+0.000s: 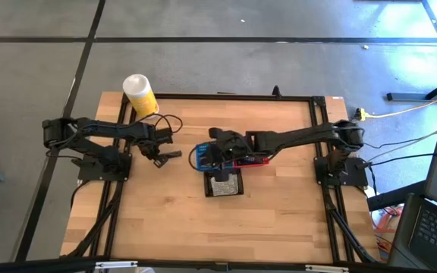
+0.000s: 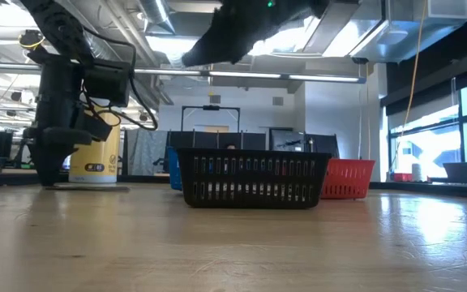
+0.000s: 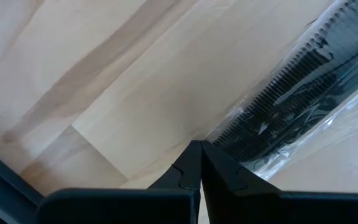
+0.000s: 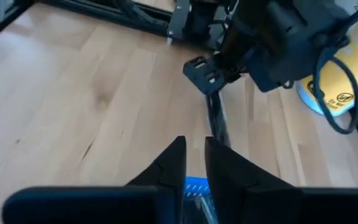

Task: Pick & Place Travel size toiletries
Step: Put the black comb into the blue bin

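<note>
A black comb in a clear crinkly packet (image 3: 291,106) lies flat on the wooden table beside my left gripper (image 3: 199,148). That gripper is shut and points straight down at the packet's edge. In the high view the packet (image 1: 172,155) lies just right of my left gripper (image 1: 158,157). My right gripper (image 4: 194,149) hangs slanting down over the blue basket (image 1: 199,156), slightly open, with nothing between its fingertips. It faces the comb packet (image 4: 219,121) and my left gripper (image 4: 202,76). My left gripper comes from above with its shut fingertips at the edge of the clear packet (image 3: 221,138), near one end of the comb. Whether they touch the packet I cannot tell. The packet lies flat on the table.
A black mesh basket (image 1: 224,186) with grey items stands at the table's middle. A red basket (image 1: 255,161) stands behind it, under my right arm. A white-and-yellow canister (image 1: 139,94) stands at the far left. Bare wood lies toward the near edge.
</note>
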{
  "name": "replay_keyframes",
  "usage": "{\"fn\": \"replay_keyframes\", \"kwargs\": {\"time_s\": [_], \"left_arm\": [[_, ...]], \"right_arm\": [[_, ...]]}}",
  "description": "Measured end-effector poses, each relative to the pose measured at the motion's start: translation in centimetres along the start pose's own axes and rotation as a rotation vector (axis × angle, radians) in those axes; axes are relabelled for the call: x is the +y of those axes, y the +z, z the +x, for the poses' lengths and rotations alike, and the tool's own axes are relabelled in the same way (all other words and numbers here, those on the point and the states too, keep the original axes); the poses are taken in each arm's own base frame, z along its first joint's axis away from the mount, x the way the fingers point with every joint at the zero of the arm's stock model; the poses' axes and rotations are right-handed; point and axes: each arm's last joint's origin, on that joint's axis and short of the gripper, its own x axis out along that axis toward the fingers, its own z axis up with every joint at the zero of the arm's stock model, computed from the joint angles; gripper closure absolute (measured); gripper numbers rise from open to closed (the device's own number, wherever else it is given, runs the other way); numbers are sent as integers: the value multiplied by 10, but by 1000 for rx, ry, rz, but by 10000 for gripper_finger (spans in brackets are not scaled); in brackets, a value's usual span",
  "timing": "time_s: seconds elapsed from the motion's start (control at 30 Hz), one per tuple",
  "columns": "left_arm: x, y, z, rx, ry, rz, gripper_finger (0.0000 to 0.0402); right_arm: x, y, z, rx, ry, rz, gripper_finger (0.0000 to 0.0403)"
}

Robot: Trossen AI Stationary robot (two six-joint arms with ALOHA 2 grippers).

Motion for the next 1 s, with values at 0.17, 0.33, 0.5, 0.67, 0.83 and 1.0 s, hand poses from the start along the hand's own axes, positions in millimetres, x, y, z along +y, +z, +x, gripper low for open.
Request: {"fn": "replay_keyframes", "kwargs": {"time_s": [0.17, 0.33, 0.5, 0.67, 0.83, 1.0], "left_arm": [[0, 0, 0, 3, -15, -6, 400], [-4, 4, -3, -11, -47, -11, 400], [-8, 8, -5, -29, -102, -19, 400], [-15, 8, -5, -44, -126, 13, 400], [-28, 3, -2, -45, -125, 106, 400], [-38, -4, -2, -65, -96, 201, 400]], "right_arm": [[0, -6, 17, -15, -6, 2, 314], [-2, -12, 24, 7, -3, 16, 272], [2, -14, 29, 11, 15, 22, 233], [8, -20, 38, 31, 22, 18, 208], [13, -26, 44, 61, 33, 15, 199], [13, -27, 39, 104, 31, 13, 197]]}}
